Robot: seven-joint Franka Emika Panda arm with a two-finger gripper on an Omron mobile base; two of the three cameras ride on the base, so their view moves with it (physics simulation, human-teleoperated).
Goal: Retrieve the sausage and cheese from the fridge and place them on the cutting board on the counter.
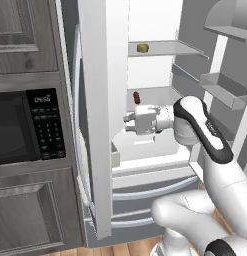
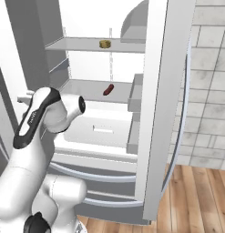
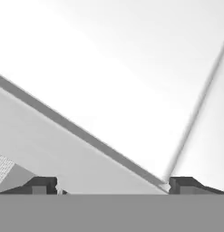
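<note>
Gripper point(image 1: 128, 121) spread wide, empty inside fridge point(image 1: 95, 125), pointing sideways; next: swing toward sausage point(image 1: 136, 97) on the shelf behind.

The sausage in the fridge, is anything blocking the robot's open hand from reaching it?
Nothing visible does. The sausage lies alone on the middle shelf; the open gripper hangs lower, in front of it, with bare shelf between. The cheese sits a shelf higher.

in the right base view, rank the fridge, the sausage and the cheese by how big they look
1. The fridge, by far the largest.
2. The sausage on the middle shelf.
3. The cheese on the shelf above.
The sausage and cheese look close in size, and the cheese sits higher and farther, so their order is unsure.
</note>
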